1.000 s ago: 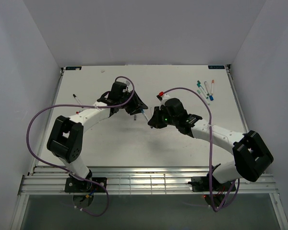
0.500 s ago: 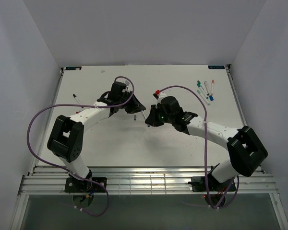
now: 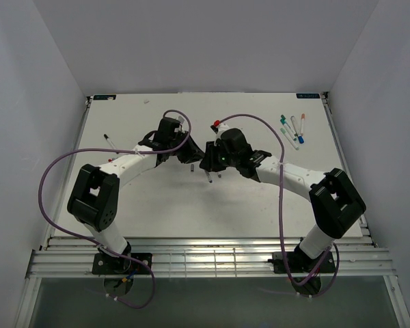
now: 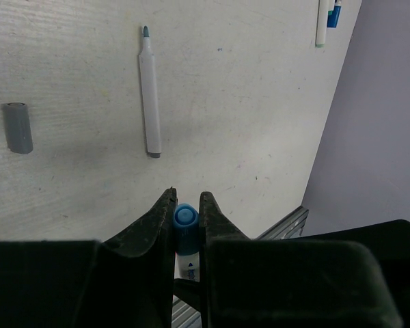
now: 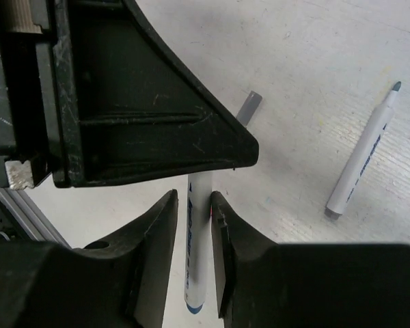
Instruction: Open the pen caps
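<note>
R arm has swung in to meet L, mid-tabletop. L claw (image 4: 185, 208) has closed, now nipping blue cap (image 4: 184, 220). R claw (image 5: 193, 205) straddles the pen (image 5: 198, 260) (gripping or slack: can't tell). Cap appears still on; pull-apart likely next.

Centre: the left gripper (image 4: 185, 199) and right gripper (image 5: 194, 198) meet tip to tip. A blue cap (image 4: 185, 220) pinched in the left fingers, and its pen (image 5: 197, 260) running between the right fingers, bar the gap.
Beneath them: a grey cap (image 4: 18, 127) and an uncapped pen (image 4: 149, 92) lie loose, apart.
Far right: a cluster of pens (image 3: 294, 128) fills the corner.
Far left: a lone pen (image 3: 109, 141).
Near worktop (image 3: 212, 212): bare between the arms.
Sides: purple cables (image 3: 55, 178) loop out from both arms.
</note>
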Tool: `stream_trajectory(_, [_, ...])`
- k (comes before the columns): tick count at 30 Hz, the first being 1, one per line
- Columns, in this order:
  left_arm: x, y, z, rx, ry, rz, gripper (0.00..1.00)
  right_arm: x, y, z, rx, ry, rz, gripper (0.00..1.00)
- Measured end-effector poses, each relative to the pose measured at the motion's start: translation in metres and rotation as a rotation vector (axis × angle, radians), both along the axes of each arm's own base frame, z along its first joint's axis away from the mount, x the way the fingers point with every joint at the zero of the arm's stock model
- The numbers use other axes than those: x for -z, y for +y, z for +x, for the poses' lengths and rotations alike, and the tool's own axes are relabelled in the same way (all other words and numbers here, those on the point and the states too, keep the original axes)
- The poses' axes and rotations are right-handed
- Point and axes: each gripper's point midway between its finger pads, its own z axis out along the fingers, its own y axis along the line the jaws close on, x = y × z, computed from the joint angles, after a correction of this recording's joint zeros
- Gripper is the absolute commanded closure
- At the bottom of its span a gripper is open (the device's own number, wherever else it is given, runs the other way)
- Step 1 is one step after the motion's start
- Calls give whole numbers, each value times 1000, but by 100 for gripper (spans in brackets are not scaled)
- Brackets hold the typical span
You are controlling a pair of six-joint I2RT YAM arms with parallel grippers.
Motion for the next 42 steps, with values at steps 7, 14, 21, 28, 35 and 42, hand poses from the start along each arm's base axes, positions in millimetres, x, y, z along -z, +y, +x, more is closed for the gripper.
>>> stream_trajectory(7, [4,3,-3,-6,20,15,100,11,5,0,-11,26,-9,90])
stream_trajectory(14, [7,7,1,-12,51,78,100,15,6,0,23,-26,-71,92])
stream_trajectory(21, [14,14,4,-35,87,178,100,22,6,4,175,-208,-361,92])
stream_trajectory(28, [19,15,-4,-32,102,176,100,25,2,-2,94,-184,-205,92])
stream_trajectory(35, [-7,29,7,-66,-23,85,100,28,-12,-41,-128,42,199,92])
stream_trajectory(42, [-21,42,17,-101,-114,75,100,-5,5,-62,-273,145,446,92])
